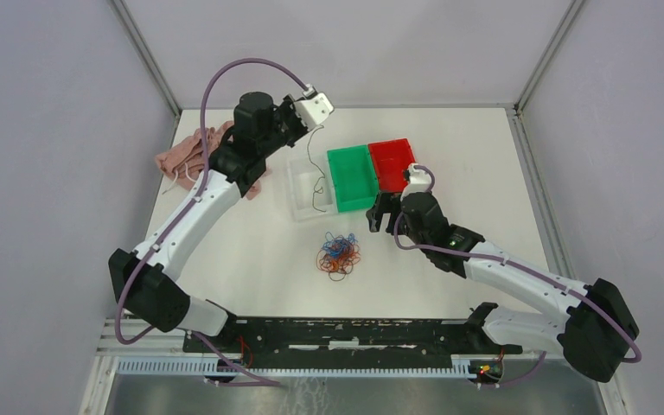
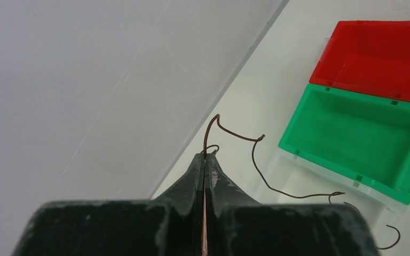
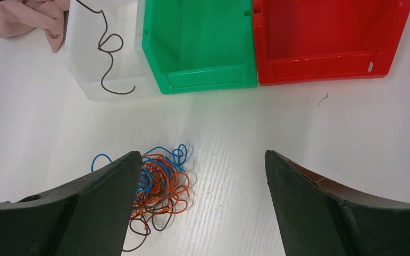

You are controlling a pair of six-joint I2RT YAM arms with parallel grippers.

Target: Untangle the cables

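The cables lie as a small wad of orange, blue and dark brown wires on the white table, also in the right wrist view. My left gripper is raised at the back and is shut on one dark brown wire. That wire hangs down with its lower end in the clear bin. My right gripper hangs open just right of the wad, its left finger covering the wad's edge. In the top view the right gripper is beside the green bin.
A green bin and a red bin stand side by side right of the clear bin, both showing no contents. A pink cloth with a white cord lies at the back left, under my left arm.
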